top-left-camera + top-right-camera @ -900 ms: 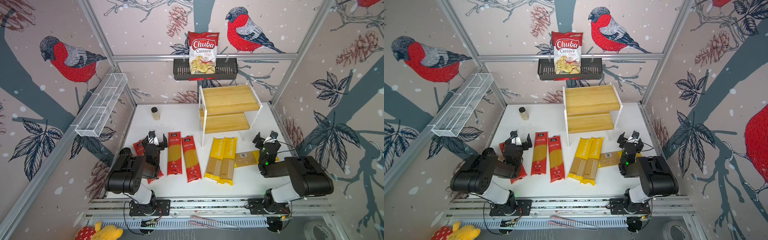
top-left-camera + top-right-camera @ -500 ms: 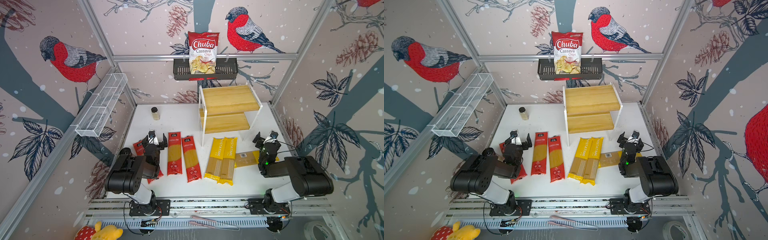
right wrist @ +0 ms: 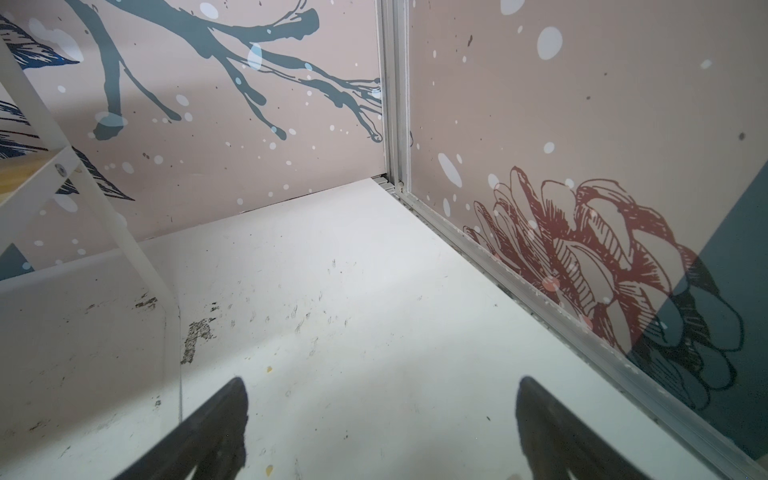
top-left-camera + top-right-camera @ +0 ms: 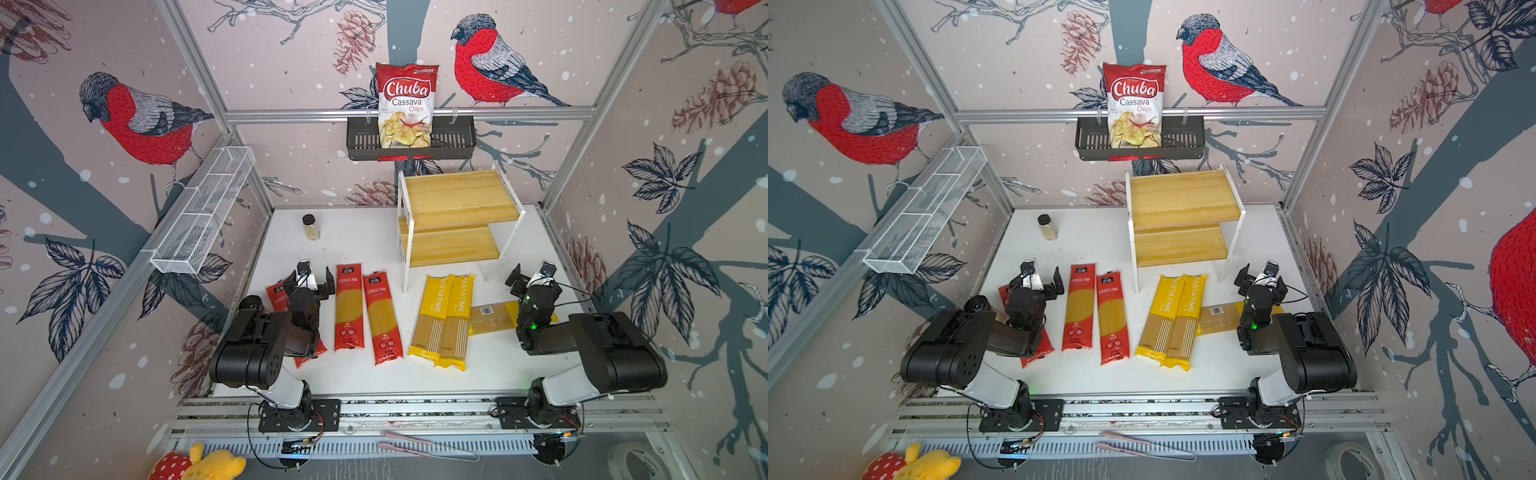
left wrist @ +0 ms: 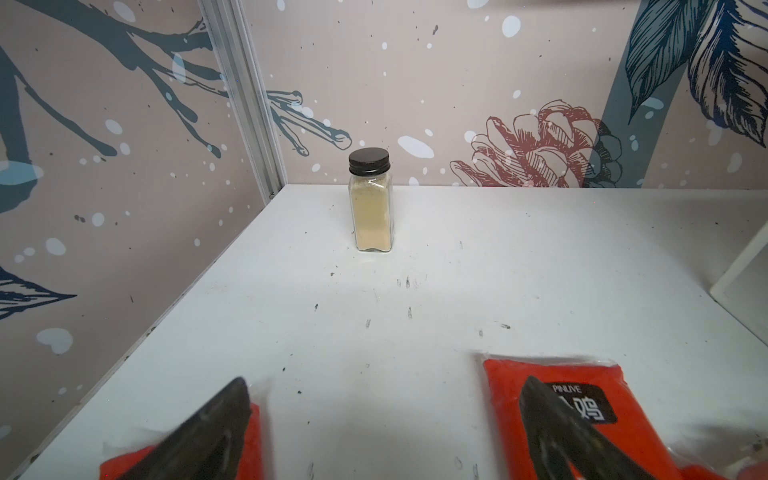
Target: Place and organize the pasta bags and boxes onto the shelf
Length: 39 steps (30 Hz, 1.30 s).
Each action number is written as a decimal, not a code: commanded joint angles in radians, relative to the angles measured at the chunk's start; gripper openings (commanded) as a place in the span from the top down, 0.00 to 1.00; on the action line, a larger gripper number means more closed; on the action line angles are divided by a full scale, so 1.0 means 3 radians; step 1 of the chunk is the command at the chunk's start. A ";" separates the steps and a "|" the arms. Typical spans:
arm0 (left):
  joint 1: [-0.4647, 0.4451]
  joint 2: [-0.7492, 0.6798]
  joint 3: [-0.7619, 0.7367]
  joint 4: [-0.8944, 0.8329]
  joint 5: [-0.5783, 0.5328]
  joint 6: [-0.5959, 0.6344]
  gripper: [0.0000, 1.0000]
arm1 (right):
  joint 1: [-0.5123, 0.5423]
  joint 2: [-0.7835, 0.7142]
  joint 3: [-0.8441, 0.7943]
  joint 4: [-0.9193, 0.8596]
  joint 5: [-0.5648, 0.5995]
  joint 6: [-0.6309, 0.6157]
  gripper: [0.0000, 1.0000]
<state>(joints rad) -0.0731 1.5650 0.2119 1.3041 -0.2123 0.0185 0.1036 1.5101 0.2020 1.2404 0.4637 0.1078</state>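
The white worktop (image 4: 365, 245) fills the scene, and the two-tier shelf (image 4: 457, 199) stands at its back. All six packs lie flat on the worktop in front of it. Two yellow packs (image 4: 442, 320) touch side by side, and a third yellow pack (image 4: 492, 318) lies crosswise, partly under the right arm. Two red packs (image 4: 349, 311) lie close together, and a third red pack (image 4: 276, 293) sits under the left arm. The left end effector (image 4: 311, 280) hovers over that pack's top, fingers wide apart and empty. The right end effector (image 3: 380, 384) is spread too, over bare worktop. A small jar (image 4: 311, 227) stands upright at back left.

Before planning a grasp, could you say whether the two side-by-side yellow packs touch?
Touching: in both top views the yellow packs lie edge to edge.
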 commanded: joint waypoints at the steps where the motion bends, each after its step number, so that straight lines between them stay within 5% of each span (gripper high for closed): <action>1: 0.0006 -0.0004 0.0010 0.0174 -0.0006 0.0020 0.01 | -0.0003 0.0003 0.0014 0.0120 0.0060 -0.0015 0.00; 18: 0.0105 -0.0046 -0.0008 0.0164 -0.0017 -0.0098 0.01 | -0.0105 -0.0103 0.0017 -0.0009 -0.0039 0.0081 0.01; 23: -0.0072 -0.0511 -0.0047 -0.0128 -0.0254 0.0058 0.01 | 0.0052 -0.0266 -0.0129 0.0247 0.0110 -0.0126 0.01; 30: -0.0408 -0.1243 -0.0030 -0.0700 -0.1084 -0.0145 0.01 | 0.0047 -0.1118 0.0592 -0.1918 0.0254 0.0349 0.00; 35: -0.0531 -0.1891 0.0458 -0.2468 -0.1544 -0.1228 0.01 | 0.0461 -0.1657 0.0987 -0.3275 0.0810 0.0995 0.00; 38: -0.0520 -0.2098 0.0757 -0.3303 -0.1276 -0.1812 0.01 | 0.0359 -0.1858 0.1061 -0.3862 0.0552 0.2109 0.00; 39: -0.0506 -0.2152 0.0822 -0.3436 -0.1067 -0.1872 0.01 | 0.0169 -0.1927 0.0987 -0.3731 -0.0046 0.2046 0.01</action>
<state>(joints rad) -0.2298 0.9520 0.4145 0.5919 -0.6003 -0.3420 0.2134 0.9646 0.5095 0.3351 0.6071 0.4793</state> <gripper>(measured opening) 0.992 0.995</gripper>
